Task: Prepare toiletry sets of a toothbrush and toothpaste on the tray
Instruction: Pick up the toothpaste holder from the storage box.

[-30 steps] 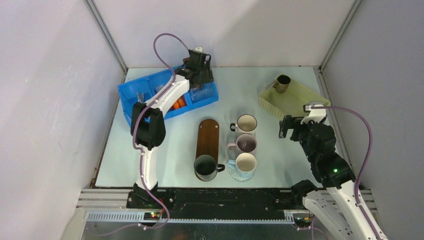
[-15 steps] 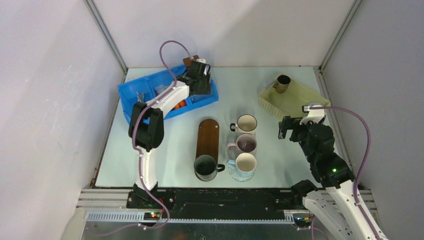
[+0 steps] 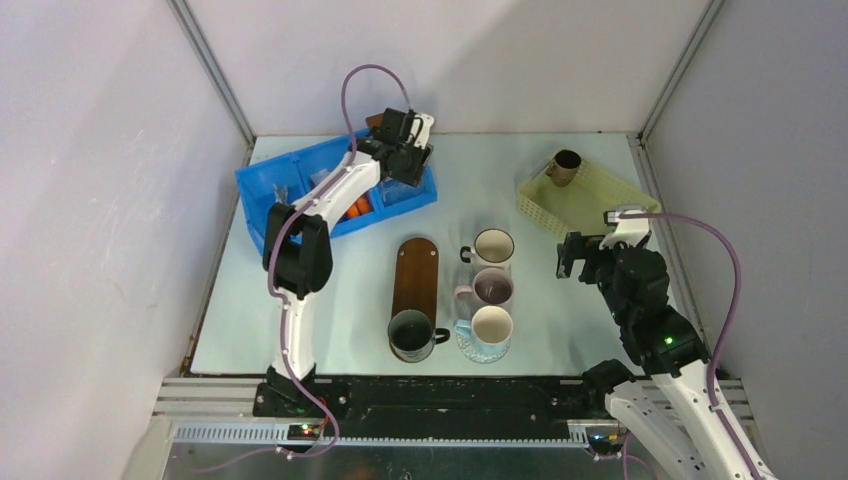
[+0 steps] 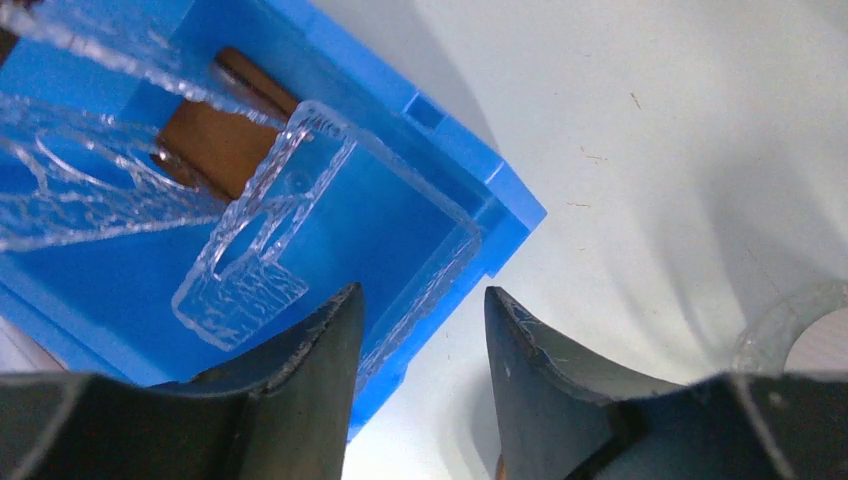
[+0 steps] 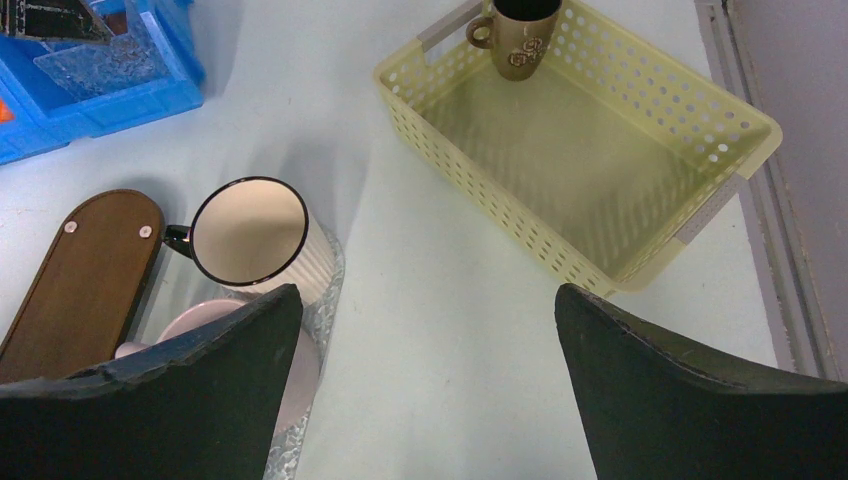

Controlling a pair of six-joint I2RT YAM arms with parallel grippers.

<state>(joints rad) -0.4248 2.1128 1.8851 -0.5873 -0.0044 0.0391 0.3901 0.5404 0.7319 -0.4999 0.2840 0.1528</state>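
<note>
My left gripper (image 3: 408, 157) hangs over the far right end of the blue bin (image 3: 262, 185). In the left wrist view it (image 4: 422, 312) is open. The rim of a clear box (image 4: 268, 232) and the bin's corner (image 4: 520, 205) show in the gap, and neither finger presses on them. Orange toothpaste tubes (image 3: 356, 209) lie in the bin beside the arm. I cannot make out any toothbrush; the arm covers part of the bin. The dark wooden tray (image 3: 417, 268) lies mid-table, seen also in the right wrist view (image 5: 80, 275). My right gripper (image 3: 567, 255) is wide open and empty (image 5: 425, 300).
A black mug (image 3: 411, 334) stands at the tray's near end. Three mugs (image 3: 492, 285) stand in a row to its right. A yellow basket (image 3: 600, 195) at the back right holds a brown mug (image 3: 566, 166). A brown lid (image 4: 212, 148) lies under the clear boxes.
My left wrist has moved slightly toward the near side and turned over the bin's right end, and its jaws have narrowed a little. The right arm has not moved.
</note>
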